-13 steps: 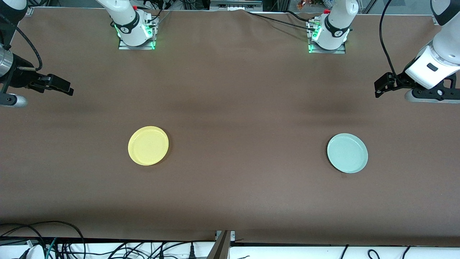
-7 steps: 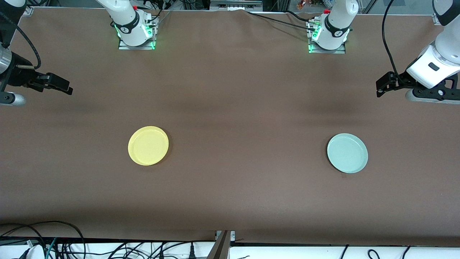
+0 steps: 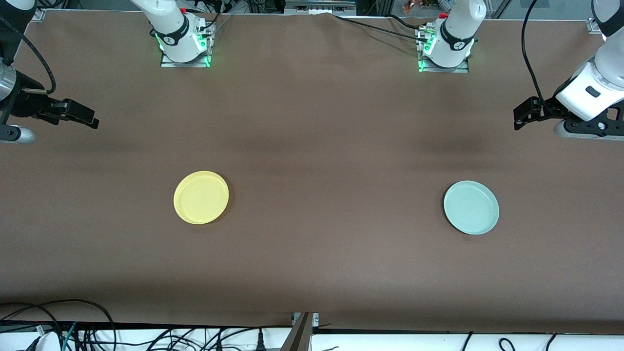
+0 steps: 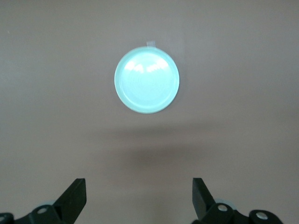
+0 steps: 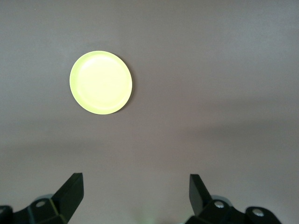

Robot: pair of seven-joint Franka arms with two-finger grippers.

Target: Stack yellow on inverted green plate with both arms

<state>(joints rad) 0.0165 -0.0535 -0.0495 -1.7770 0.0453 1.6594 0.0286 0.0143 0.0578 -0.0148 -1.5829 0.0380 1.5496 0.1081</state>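
Observation:
The yellow plate (image 3: 201, 197) lies rim-up on the brown table toward the right arm's end; it also shows in the right wrist view (image 5: 101, 82). The green plate (image 3: 471, 207) lies rim-up toward the left arm's end; it also shows in the left wrist view (image 4: 146, 79). My right gripper (image 3: 87, 118) is open and empty, up over bare table at its end, well apart from the yellow plate. My left gripper (image 3: 520, 117) is open and empty, up over bare table at its end, apart from the green plate. Both wrist views show wide-spread jaws (image 4: 138, 198) (image 5: 135, 193).
The two arm bases (image 3: 184, 41) (image 3: 444, 46) stand along the table's edge farthest from the front camera. Cables (image 3: 73, 326) hang below the table's near edge. A small white tab (image 4: 150, 43) sticks out at the green plate's rim.
My left gripper has drifted a little toward its end of the table. My right gripper has barely shifted. Both plates lie as before.

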